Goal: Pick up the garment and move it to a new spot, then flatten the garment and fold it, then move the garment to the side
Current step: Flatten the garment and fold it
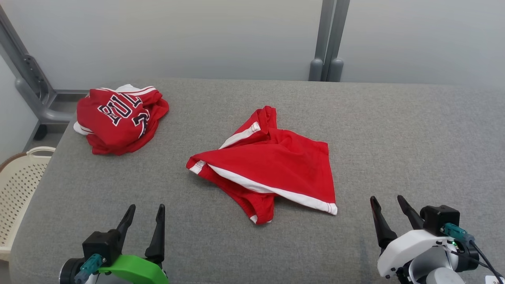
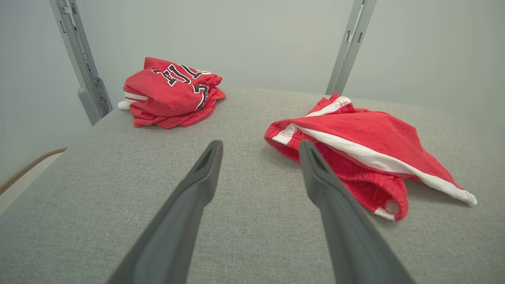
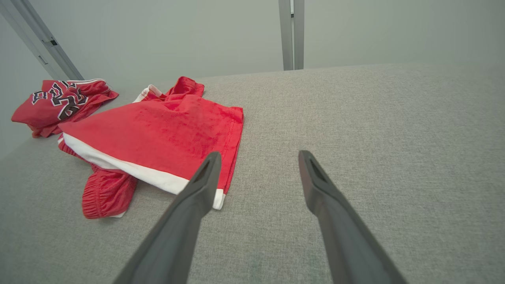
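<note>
Left hand: the left hand (image 1: 146, 207) sits at the near left of the counter (image 1: 355, 130), its two dark fingers spread wide with nothing between them.
Right hand: the right hand (image 1: 386, 198) sits at the near right, also wide open and empty, with its fingers pointing away over the grey cloth.
Garment: the red shorts (image 1: 276, 165) lie crumpled in the middle of the counter, ahead of both hands and between them. Neither hand touches them.
Direction from hands: the shorts lie forward and to the right of the left hand, and forward and to the left of the right hand.
Long axis: the white side stripe runs on a slant from the left edge of the heap down to its near right corner. A narrower bunch of cloth rises toward the far side.
Nearer hand: the right one, by my reading. The white-trimmed near right corner lies just beside its inner finger. The left hand has a wider strip of bare counter to cross.
Near edge: a gathered, elastic-looking fold pokes out under the stripe, facing the robot.
Further out: a second red garment, a lettered jersey (image 1: 118, 118), is bundled at the far left corner, well apart from the shorts.
Beyond the edge: a pale perforated basket (image 1: 19, 185) stands off the counter's left side.
Step in hand: probably the first pick-up, since nothing is gripped yet.
</note>
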Robot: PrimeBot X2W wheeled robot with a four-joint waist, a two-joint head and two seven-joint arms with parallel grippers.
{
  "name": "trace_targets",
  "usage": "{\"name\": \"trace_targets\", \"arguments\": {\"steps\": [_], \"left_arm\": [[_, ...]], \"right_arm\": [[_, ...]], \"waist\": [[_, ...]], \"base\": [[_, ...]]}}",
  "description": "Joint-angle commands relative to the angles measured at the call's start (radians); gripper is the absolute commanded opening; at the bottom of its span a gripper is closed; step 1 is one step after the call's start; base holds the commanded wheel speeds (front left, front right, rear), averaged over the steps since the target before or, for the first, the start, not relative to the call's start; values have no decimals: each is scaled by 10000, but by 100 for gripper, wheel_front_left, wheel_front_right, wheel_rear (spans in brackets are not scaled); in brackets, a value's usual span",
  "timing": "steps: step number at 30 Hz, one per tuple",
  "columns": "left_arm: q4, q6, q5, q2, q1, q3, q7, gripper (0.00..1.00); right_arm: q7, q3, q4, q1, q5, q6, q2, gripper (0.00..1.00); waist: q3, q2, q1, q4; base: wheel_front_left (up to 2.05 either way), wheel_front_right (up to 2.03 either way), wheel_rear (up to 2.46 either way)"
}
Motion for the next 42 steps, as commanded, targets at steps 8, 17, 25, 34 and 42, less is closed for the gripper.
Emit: {"name": "trace_targets", "arguments": {"steps": [8, 17, 25, 34, 42], "left_arm": [[102, 390, -66, 6, -395, 61, 463, 100], [1747, 465, -997, -565, -2333, 226, 2407, 100], [3682, 294, -1248, -1115, -4160, -41, 3606, 100], [5071, -130, -1687, -1690, -5311, 4, 3695, 100], [5967, -443, -1968, -1884, -5957, -39, 3843, 100]], "right_arm": [[485, -28, -82, -148, -39, 0, -44, 100], [3149, 108, 149, -1305, -102, 0, -44, 100], [4293, 507, 363, -2202, -88, 0, -40, 100], [4634, 1313, 188, -2511, 23, 0, -37, 100], [4890, 1811, 292, -2467, 62, 0, -40, 100]], "waist": [[155, 0, 0, 37], [634, 0, 0, -14], [1372, 0, 0, -279], [1973, 0, 0, -520], [2088, 0, 0, -646]], "base": [[0, 0, 0], [0, 0, 0], [0, 0, 0], [0, 0, 0], [0, 0, 0]]}}
